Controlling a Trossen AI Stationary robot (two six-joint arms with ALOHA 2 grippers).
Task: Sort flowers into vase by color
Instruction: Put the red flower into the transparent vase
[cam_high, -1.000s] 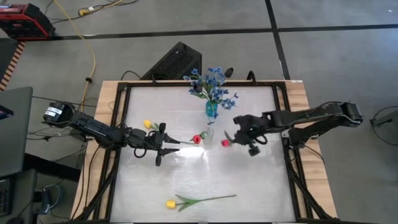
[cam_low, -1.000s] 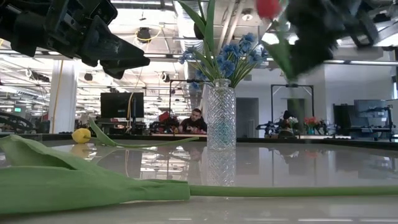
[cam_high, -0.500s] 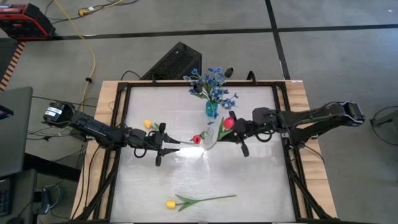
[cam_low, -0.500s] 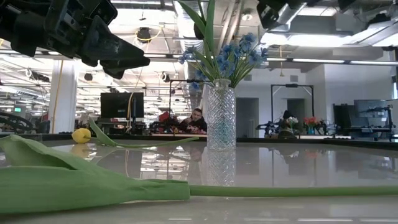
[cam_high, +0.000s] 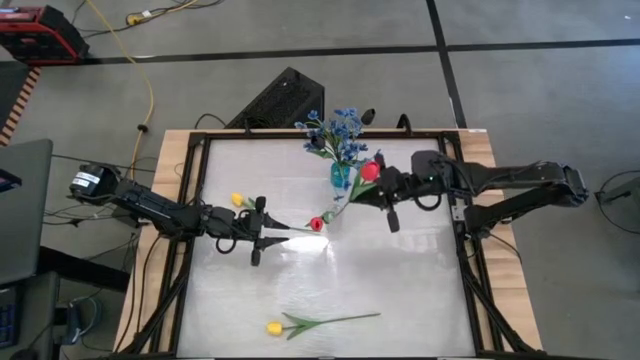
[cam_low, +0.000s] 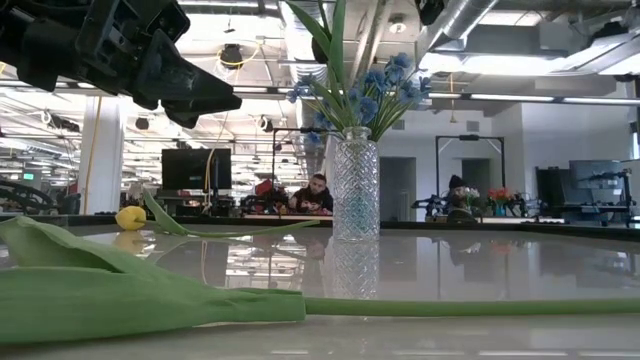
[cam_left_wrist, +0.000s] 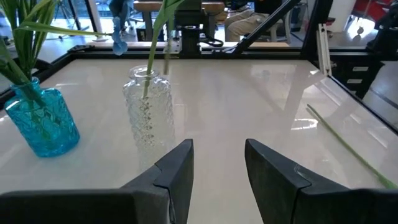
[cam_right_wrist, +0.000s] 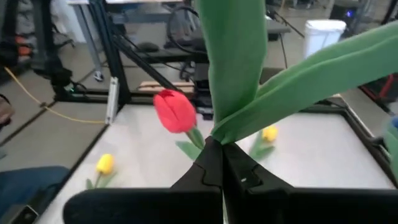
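A yellow tulip (cam_high: 274, 328) lies alone on the worktop (cam_high: 400, 290) near its front edge, stem pointing toward the right, with bare surface open all around it and up to the middle of the worktop. At mid-depth the left gripper (cam_high: 262, 241) reaches in from the left edge; its fingers (cam_left_wrist: 177, 171) stand partly apart with nothing between them, and the wrist view looks past them at both containers. Just ahead of its tips a red tulip (cam_high: 316, 224) shows beside the clear glass vase (cam_high: 335, 213), which holds a green stem (cam_left_wrist: 152, 59); whether that bloom belongs to the stem in the glass cannot be told. A second yellow tulip (cam_high: 237, 200) lies just behind the left gripper, toward the left rail. The right gripper (cam_high: 388, 190) comes in from the right rail, raised above the worktop just right of the containers; its fingers (cam_right_wrist: 211, 171) are closed tight on the stem of another red tulip (cam_high: 369, 171), whose bloom sits next to the blue vase (cam_high: 340, 178) in the high view, green leaves spreading above the grip. Farther back, near the rear edge, the blue vase carries the bunch of blue flowers (cam_high: 345, 130). The right half of the worktop in front of the right arm is open.
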